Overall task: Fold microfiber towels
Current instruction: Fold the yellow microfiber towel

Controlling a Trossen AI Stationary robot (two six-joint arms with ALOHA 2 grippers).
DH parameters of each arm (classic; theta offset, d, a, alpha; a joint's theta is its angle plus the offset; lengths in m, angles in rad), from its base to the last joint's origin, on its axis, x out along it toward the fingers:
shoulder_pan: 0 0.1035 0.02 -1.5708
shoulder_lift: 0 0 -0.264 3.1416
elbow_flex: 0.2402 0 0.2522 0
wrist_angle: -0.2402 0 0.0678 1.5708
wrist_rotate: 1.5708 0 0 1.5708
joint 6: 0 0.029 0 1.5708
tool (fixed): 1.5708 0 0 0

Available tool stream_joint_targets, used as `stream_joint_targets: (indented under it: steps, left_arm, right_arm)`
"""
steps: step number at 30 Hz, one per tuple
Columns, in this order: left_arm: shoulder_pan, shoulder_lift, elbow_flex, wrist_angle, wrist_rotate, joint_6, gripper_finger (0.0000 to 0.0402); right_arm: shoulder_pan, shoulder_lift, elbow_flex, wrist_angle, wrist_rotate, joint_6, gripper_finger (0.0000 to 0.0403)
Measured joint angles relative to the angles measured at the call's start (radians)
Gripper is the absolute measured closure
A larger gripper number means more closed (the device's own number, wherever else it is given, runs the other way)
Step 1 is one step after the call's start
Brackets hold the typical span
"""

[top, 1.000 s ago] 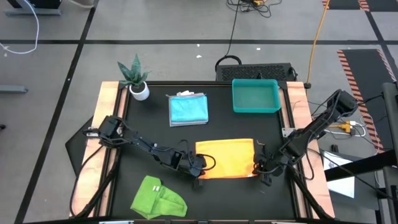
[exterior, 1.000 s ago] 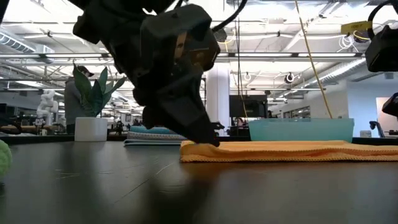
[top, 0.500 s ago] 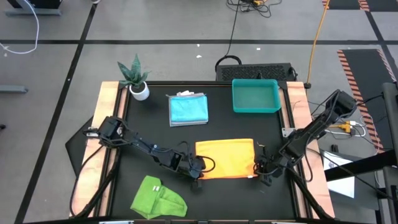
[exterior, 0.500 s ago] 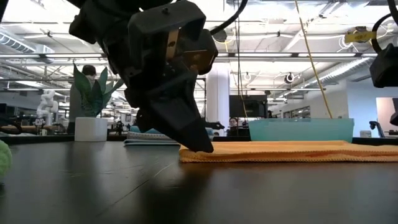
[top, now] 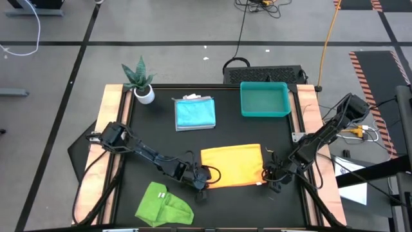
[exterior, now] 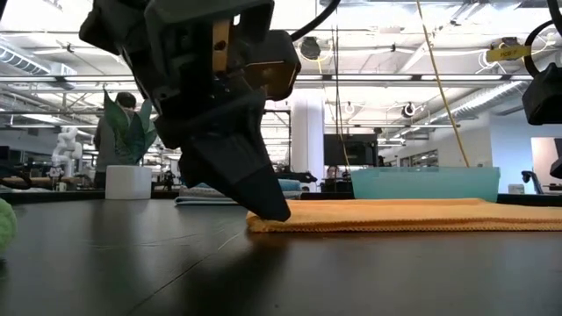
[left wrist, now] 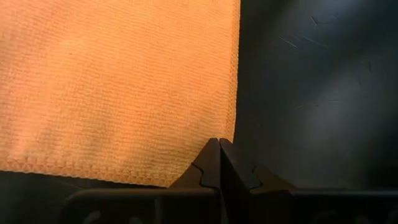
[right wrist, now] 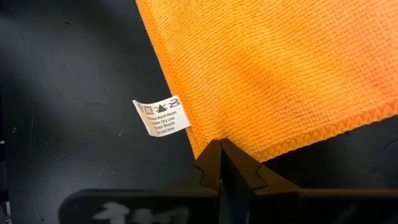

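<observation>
The yellow-orange towel [top: 232,165] lies flat on the black table as a wide rectangle. My left gripper [top: 201,184] is shut at its near left corner, and my right gripper [top: 270,181] is shut at its near right corner. In the low view my left gripper [exterior: 268,206] points steeply down at the towel's left end [exterior: 263,224]. A turquoise blue towel [top: 195,113] rests folded on a pale one at the far middle. The lime green towel [top: 164,205] lies crumpled near the front left edge. My left gripper pinches the towel's near left corner [left wrist: 229,138] between its two fingers, slanting down from the table's left and near side. The corner stays on the table and the towel lies flat. How many layers it holds, I cannot tell. My right gripper pinches the towel's near right corner [right wrist: 208,142] between its two fingers, beside the white care label [right wrist: 163,116], slanting down from the table's right and near side. The corner rests on the table.
A teal plastic tray [top: 264,113] stands at the far right. A potted plant [top: 140,82] sits in the far left corner. The table's wooden side rails [top: 112,129] run along both sides. Bare black tabletop [top: 238,206] lies in front of the towel.
My left gripper has crept toward the table's near left while staying shut on the towel's corner. The yellow-orange towel's left end has slid a little to the left with it, while its right end has stayed put.
</observation>
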Motion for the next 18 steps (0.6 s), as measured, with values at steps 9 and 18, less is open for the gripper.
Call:
stream_joint_targets:
  steps: [9, 18]
  left_arm:
    - [-0.007, 0.061, 0.005, 0.102, -0.013, -0.113, 0.0401]
    - [-0.036, 0.067, 0.036, 0.091, -0.025, -0.207, 0.0401]
  right_arm:
    - [-0.036, -0.005, 0.001, -0.061, -0.009, -0.044, 0.0403]
    - [-0.188, -0.019, 0.000, -0.197, -0.020, -0.150, 0.0403]
